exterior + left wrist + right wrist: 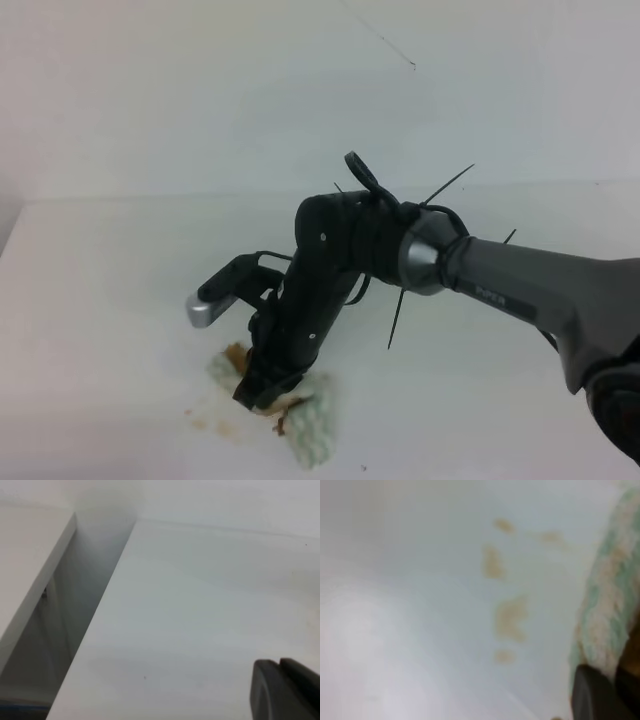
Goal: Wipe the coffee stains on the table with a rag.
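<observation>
- Left gripper [287, 690]: only a dark corner shows over bare table [200, 605]; its opening cannot be told.
- Coffee stains [215, 424]: tan smears just left of the rag [312, 420].
- Right gripper [262, 392]: fingers closed, apparently pinching the rag against the table.

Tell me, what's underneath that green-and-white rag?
The rag lies on the white table, pinned by the right gripper. Tan coffee stains show beside it. Whatever is directly beneath the cloth is covered.

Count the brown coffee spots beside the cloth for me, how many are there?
5 show up close: a top spot, a faint one right of it, a tall smear, the biggest blotch, a small dot. The rag may hide more.
</observation>
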`<action>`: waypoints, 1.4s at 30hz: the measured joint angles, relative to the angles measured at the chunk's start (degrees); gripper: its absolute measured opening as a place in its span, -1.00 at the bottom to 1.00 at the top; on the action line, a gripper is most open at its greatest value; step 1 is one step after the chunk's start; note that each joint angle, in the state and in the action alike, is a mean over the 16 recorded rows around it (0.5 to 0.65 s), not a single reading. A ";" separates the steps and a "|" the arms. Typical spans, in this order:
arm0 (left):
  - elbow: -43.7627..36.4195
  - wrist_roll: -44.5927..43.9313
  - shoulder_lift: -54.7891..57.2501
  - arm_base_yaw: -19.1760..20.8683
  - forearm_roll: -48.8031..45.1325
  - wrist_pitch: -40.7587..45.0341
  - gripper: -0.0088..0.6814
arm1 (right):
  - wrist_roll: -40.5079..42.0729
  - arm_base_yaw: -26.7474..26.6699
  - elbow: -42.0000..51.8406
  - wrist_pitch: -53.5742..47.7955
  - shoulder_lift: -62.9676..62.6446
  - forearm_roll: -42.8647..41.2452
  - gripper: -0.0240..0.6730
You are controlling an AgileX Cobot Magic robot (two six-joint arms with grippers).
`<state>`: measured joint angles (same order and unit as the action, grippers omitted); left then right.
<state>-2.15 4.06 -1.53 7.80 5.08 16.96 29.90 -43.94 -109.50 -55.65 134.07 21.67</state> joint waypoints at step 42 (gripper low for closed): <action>0.00 0.00 0.00 0.00 0.00 0.00 -0.97 | -7.47 7.29 0.05 -1.68 -0.22 -5.56 -0.93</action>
<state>-2.15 4.06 -1.53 7.80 5.08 16.96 22.43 -36.64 -109.45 -57.32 133.84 16.12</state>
